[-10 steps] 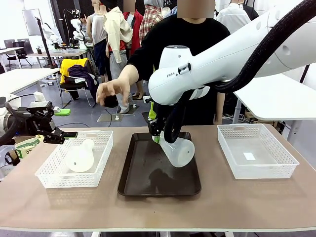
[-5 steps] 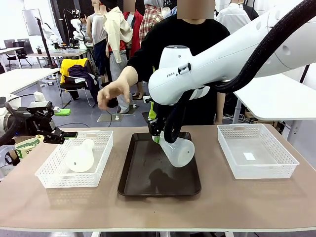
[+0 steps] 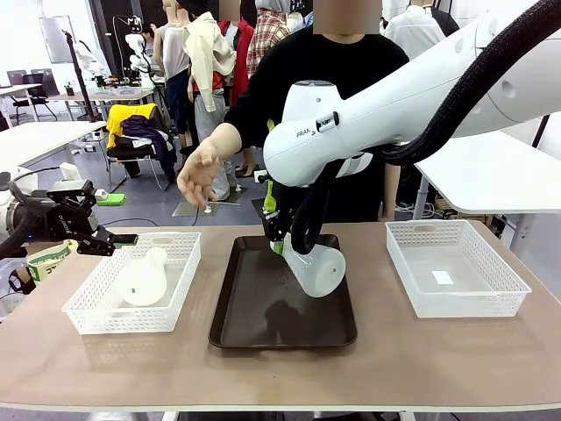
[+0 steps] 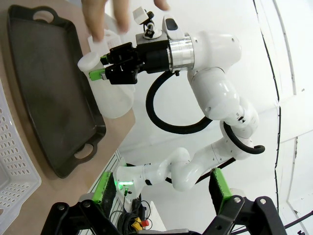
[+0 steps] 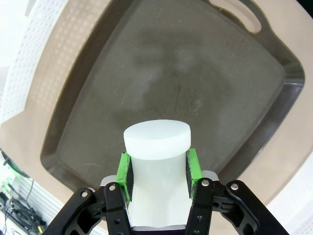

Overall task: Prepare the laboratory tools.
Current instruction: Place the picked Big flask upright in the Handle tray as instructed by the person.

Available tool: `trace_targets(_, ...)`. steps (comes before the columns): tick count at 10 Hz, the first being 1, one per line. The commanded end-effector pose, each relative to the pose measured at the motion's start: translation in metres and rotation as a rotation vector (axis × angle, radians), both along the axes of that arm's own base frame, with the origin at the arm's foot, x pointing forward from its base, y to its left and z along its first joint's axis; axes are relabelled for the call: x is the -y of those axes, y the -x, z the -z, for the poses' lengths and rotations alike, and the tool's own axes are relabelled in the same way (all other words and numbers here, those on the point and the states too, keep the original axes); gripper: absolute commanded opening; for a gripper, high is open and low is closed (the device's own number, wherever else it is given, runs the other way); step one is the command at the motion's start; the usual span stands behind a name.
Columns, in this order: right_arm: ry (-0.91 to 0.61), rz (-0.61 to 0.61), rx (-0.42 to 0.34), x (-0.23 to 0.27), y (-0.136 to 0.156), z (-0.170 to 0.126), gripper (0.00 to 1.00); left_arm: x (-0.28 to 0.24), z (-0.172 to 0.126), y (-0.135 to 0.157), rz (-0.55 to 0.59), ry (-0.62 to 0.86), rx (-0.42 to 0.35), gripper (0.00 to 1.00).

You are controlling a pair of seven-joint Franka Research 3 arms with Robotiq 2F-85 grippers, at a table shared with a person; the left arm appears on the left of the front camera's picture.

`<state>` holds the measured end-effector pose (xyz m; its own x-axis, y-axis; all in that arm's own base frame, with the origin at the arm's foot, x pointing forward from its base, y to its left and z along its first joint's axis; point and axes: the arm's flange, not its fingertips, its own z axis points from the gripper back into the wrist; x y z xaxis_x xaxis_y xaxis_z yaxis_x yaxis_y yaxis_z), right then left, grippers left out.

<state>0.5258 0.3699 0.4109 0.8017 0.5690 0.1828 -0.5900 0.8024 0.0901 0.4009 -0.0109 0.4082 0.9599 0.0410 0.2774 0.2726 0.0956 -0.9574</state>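
Observation:
My right gripper (image 3: pixel 277 237) is shut on the neck of a frosted white conical flask (image 3: pixel 317 268), holding it tilted just above the dark brown tray (image 3: pixel 263 324). In the right wrist view the green pads (image 5: pixel 124 174) clamp the flask's neck (image 5: pixel 156 139) over the tray (image 5: pixel 195 73). A second flask (image 3: pixel 145 276) lies on its side in the left white basket (image 3: pixel 88 320). At that basket's far left corner hovers my left gripper (image 3: pixel 118 239), open and holding nothing. The left wrist view looks past its open gripper (image 4: pixel 161 196) to the held flask (image 4: pixel 112 93).
A person stands at the far side with an open hand (image 3: pixel 200 171) raised above the table between the left basket and the tray. A second white basket (image 3: pixel 456 281) sits at the right with nothing in it. Bare tabletop (image 3: pixel 394 368) runs along the near edge.
The person's raised hand has drifted slightly right and down and turned palm-out. Both arms and both flasks stay where they were.

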Motion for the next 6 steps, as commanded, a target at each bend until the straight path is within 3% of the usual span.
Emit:
trace_targets(1, -0.083, -0.050, -0.008, 0.017, 0.000, -0.011, 0.00, 0.000, -0.002, 0.001, 0.000, 0.008, 0.003, 1.00)
trace_targets(2, -0.182, -0.104, -0.033, 0.023, 0.001, -0.018, 0.00, 0.000, -0.002, 0.001, 0.000, 0.008, 0.003, 1.00)
trace_targets(6, -0.432, -0.283, 0.070, 0.050, 0.007, -0.048, 0.00, 0.000, -0.002, 0.001, 0.000, 0.008, 0.003, 1.00)
